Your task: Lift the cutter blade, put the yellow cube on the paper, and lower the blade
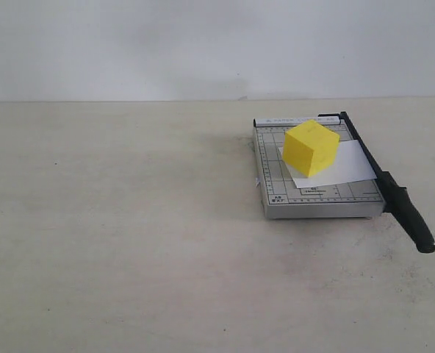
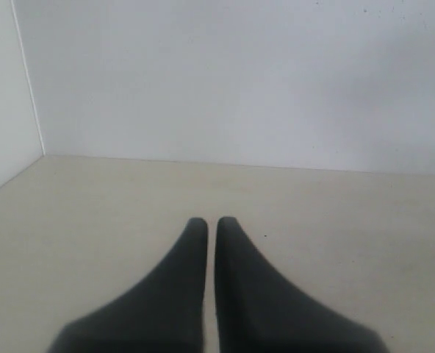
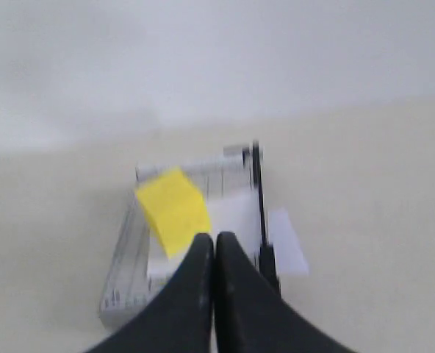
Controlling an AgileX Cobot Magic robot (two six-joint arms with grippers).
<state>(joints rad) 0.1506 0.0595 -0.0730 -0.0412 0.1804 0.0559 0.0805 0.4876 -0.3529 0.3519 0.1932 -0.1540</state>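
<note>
Cube (image 1: 311, 147) sits on the paper (image 1: 346, 168), blade (image 1: 383, 180) down beside it, both just ahead of your right gripper (image 3: 215, 239), fingers pressed together, empty. Cube's likely light, rigid, smooth, so pinch opposite faces; blade's stiff, take the thick handle (image 1: 414, 223). Left gripper (image 2: 211, 220) closed too, empty.

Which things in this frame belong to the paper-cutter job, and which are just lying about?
Job in hand:
cutter blade, lying down along the trimmer's edge
yellow cube, resting on the paper
paper
left claw and right claw, both shut and empty

Just there:
grey gridded base under the paper
table
white wall
</note>
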